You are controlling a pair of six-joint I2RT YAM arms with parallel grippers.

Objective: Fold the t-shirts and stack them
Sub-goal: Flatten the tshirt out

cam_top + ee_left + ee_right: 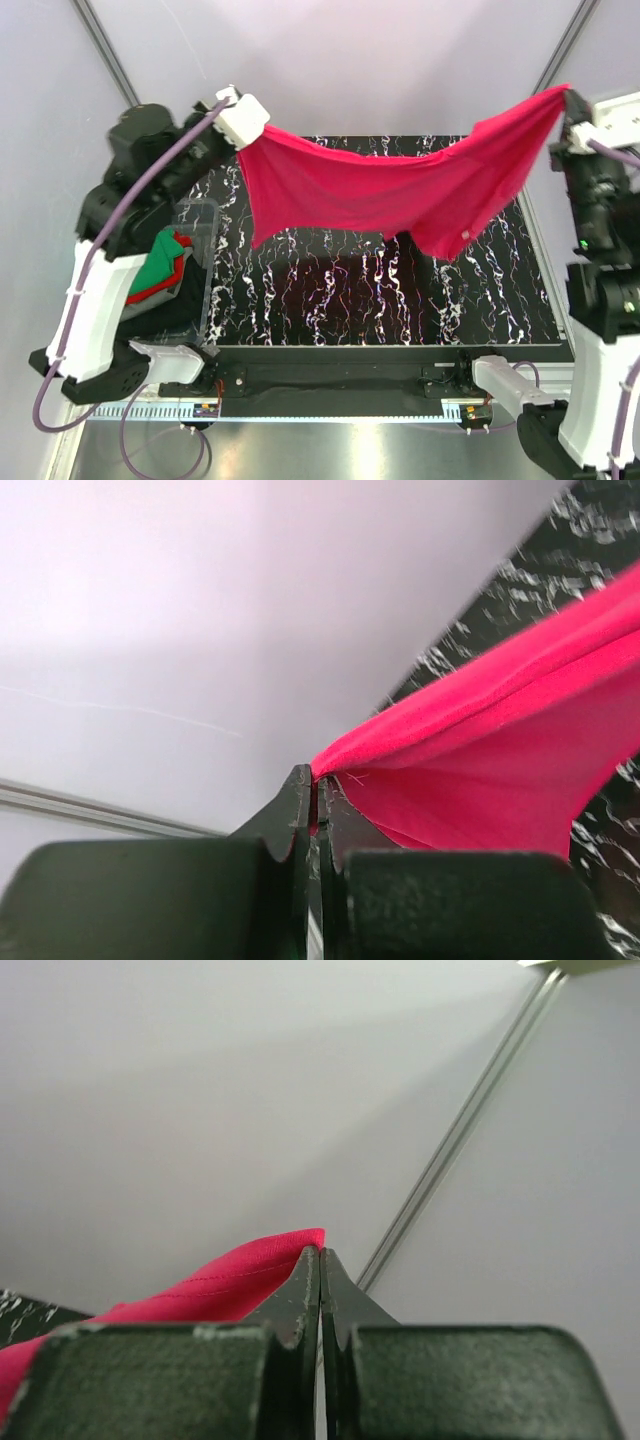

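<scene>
Your soft crimson short-sleeved cloth t-shirt point(390, 190) hangs stretched above the black white-veined marble-look table point(330, 300).
Your left gripper point(316, 780) pinches one top corner, your right gripper point(320, 1252) the other, both jaws clamped tight on cloth; the middle sags between them.

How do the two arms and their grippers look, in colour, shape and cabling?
The left arm and the right arm have white link covers and black joint housings. A mauve cable runs along each. The right arm shows a small green light. The left gripper and the right gripper have black fingers tapering to narrow tips, the right one's edges scuffed pale.
</scene>
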